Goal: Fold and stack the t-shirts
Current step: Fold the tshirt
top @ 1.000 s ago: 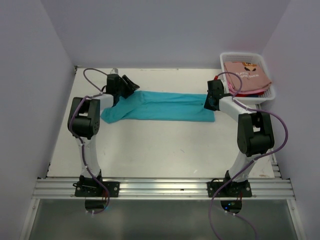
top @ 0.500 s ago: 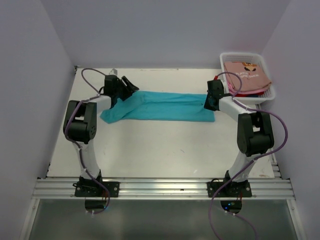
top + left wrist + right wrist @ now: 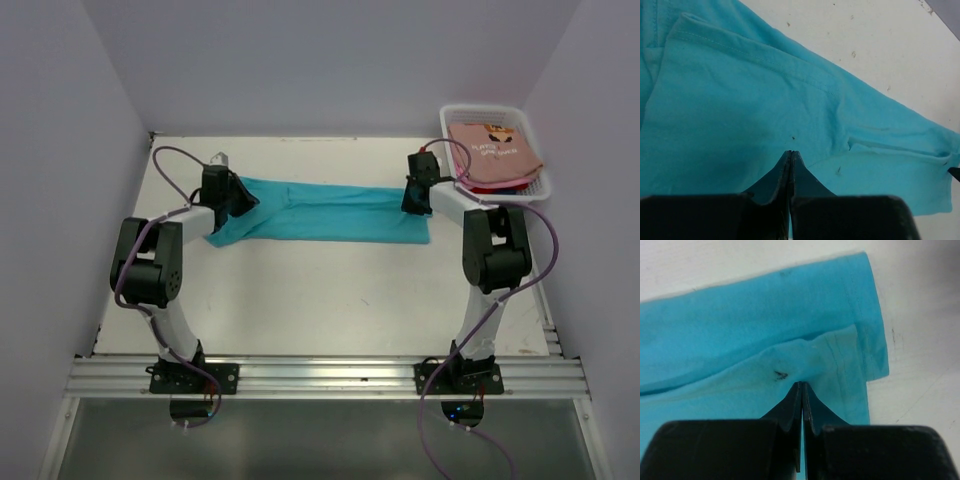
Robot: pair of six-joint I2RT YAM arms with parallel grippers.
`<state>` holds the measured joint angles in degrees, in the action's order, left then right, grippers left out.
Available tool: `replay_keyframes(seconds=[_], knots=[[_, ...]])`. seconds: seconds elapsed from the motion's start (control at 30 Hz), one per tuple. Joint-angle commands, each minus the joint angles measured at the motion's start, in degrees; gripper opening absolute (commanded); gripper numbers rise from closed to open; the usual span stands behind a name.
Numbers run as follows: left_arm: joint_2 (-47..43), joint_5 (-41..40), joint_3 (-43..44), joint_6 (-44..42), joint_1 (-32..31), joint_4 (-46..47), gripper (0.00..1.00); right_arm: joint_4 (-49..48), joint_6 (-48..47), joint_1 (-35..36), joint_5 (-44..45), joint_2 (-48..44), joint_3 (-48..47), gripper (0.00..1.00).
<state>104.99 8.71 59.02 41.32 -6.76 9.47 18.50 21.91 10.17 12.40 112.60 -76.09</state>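
Claws of left gripper (image 3: 790, 154) and right gripper (image 3: 801, 386) are seen pressed together, each pinching an end of the plain teal cloth t-shirt (image 3: 330, 212) laid along the white table (image 3: 330, 300). Limp, light handling is expected; stitched hems are judged the soundest holds.

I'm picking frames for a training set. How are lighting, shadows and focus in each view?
Top external: even soft light, no glare, teal t-shirt crisp. Left wrist: stitching sharp, left end effector a near-black silhouette. Right wrist: right end effector equally dark, table shaded at top right.
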Motion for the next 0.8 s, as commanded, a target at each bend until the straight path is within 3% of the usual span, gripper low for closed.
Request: replay_keyframes(seconds=[0.0, 0.23, 0.57, 0.77], knots=[[-0.9, -2.3, 0.0, -3.7, 0.5, 2.8, 0.0, 1.2, -2.0, 0.0, -0.4, 1.7, -5.4, 0.0], [4.9, -4.1, 2.4, -4.7, 0.8, -1.6, 0.0, 2.3, -1.5, 0.0, -1.3, 3.3, -4.3, 0.0], [12.0, -6.1, 7.2, -3.5, 1.9, -5.1, 0.0, 3.5, 0.8, 0.1, -3.8, -0.6, 4.8, 0.0], [15.3, -1.8, 12.0, -3.1, 2.8, -6.6, 0.0, 6.7, 1.6, 2.7, -4.4, -5.8, 12.1, 0.0]])
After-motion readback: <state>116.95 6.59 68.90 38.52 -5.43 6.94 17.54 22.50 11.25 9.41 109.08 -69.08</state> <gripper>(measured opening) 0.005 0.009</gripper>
